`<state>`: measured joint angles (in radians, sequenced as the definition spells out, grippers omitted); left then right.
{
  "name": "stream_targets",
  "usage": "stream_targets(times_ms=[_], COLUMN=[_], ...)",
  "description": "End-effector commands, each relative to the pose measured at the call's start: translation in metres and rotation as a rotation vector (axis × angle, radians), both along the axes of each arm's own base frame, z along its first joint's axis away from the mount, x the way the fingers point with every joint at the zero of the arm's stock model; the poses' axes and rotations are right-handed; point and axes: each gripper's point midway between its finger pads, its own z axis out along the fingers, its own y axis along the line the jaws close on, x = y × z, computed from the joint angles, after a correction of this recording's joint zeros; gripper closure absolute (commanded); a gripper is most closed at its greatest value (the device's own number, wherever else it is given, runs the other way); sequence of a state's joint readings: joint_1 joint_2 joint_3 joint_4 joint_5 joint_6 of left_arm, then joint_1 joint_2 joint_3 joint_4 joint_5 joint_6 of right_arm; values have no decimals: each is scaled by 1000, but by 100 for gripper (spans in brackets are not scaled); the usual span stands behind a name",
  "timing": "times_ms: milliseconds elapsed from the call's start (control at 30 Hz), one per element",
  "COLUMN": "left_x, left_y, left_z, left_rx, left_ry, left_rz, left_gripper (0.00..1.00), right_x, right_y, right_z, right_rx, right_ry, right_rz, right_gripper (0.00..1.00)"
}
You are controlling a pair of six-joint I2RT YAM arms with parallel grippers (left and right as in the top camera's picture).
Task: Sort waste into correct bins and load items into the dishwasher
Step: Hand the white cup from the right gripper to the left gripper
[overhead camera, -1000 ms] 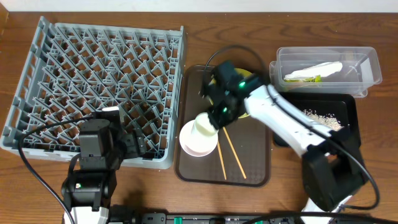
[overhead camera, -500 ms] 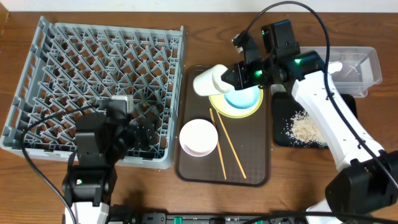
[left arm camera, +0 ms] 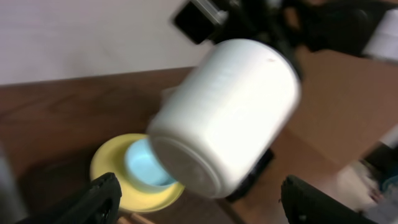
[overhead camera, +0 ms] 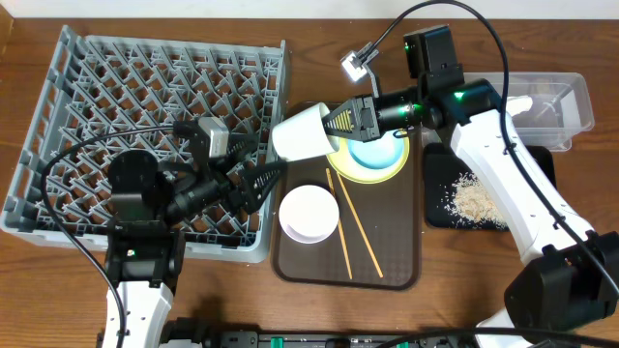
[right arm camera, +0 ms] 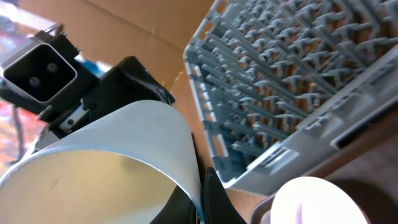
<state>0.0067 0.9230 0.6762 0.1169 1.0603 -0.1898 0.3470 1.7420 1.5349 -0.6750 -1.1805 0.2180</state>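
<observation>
The cup (overhead camera: 298, 132) is pinched by the right hand (overhead camera: 333, 123), the left hand (overhead camera: 263, 174) is spread wide; the rack (overhead camera: 145, 106) is unfilled.

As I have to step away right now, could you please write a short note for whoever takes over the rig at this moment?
Right pincer: shut on the rim of the cup, held on its side in the air between the rack and the brown tray.
Left pincer: open, empty, reaching towards the cup.
On the brown tray: blue bowl on the yellow plate, white bowl, two chopsticks.
Done: crumbs lie in the black tray; the arm hides the left part of the clear tub.
Left: all dishes into the rack, which holds nothing yet.
</observation>
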Motion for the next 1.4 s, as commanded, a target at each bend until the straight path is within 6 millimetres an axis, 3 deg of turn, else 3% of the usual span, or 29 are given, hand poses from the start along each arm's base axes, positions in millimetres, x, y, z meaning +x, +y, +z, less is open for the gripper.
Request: stream_targets(times_ms=[0,467,767,1133,1367], left_x=[-24,-28,-27,-6,-5], left_y=[-14,-16,-15,-15,-15], left_z=[23,30,28,3,21], left_rx=[-53,-62,-62,-72,-70], left_ry=[-43,-71,-64,40,-70], left_rz=[-176,-205,-199,-190,-197], left_gripper=[15,15,15,15,15], right_x=[-19,-50,-35,-25,-30], right_y=[11,43,29,17,21], right_z=[16,22,22,24,23], right_rx=[92,117,115,125,121], right_ry=[35,32,43,62,72], right_rz=[99,211,161,131,143], right_gripper=[99,99,99,99,99])
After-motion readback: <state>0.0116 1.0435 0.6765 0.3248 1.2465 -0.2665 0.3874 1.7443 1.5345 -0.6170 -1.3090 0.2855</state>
